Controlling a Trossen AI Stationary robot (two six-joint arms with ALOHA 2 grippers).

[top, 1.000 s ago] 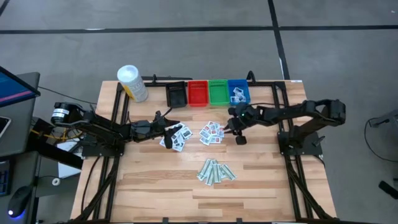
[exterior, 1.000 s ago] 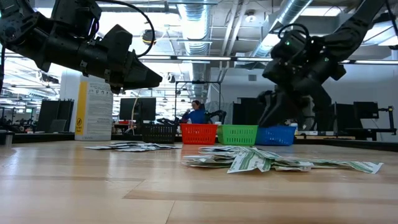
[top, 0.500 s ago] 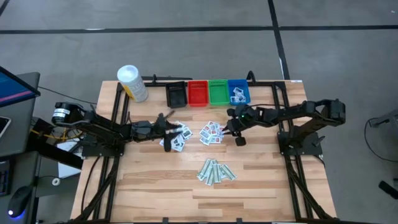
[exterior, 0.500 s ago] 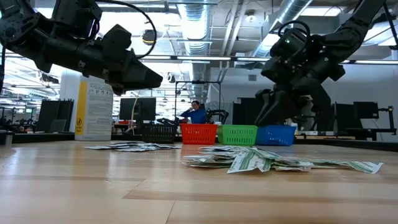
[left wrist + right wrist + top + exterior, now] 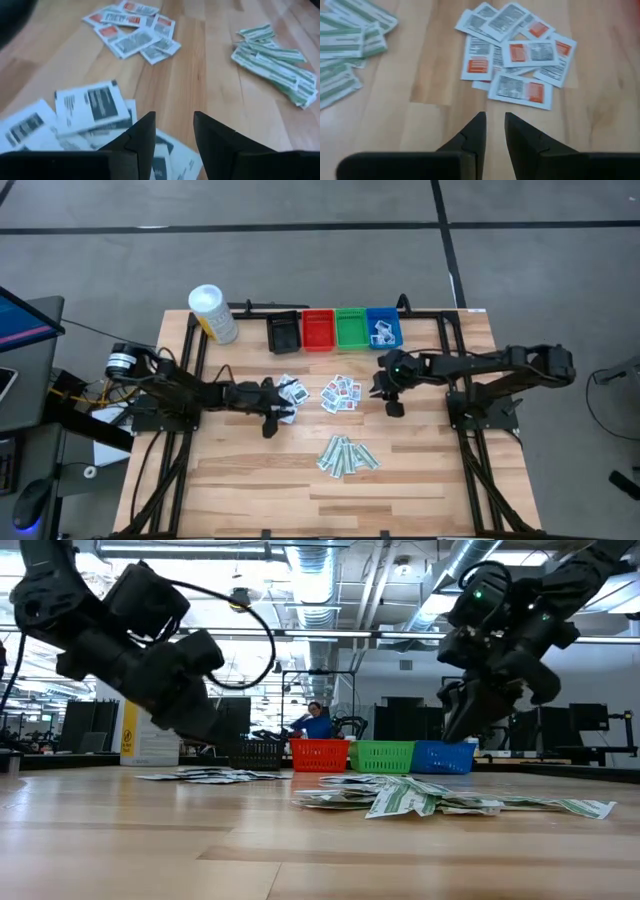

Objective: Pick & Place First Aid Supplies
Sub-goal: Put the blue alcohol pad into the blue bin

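Packets lie sorted by kind on the tabletop (image 5: 420,470): left gripper (image 5: 268,427) dips empty, part-open, at the dark-print packets (image 5: 287,394), red-print packets (image 5: 341,393) and green strips (image 5: 346,454) wait between, right gripper (image 5: 394,408) hangs narrow, empty, ready to pick.

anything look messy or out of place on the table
Nothing is damaged. The packets lie in three loose, overlapping heaps: dark-print packets, red-print packets and green strips. Only the blue bin holds any.
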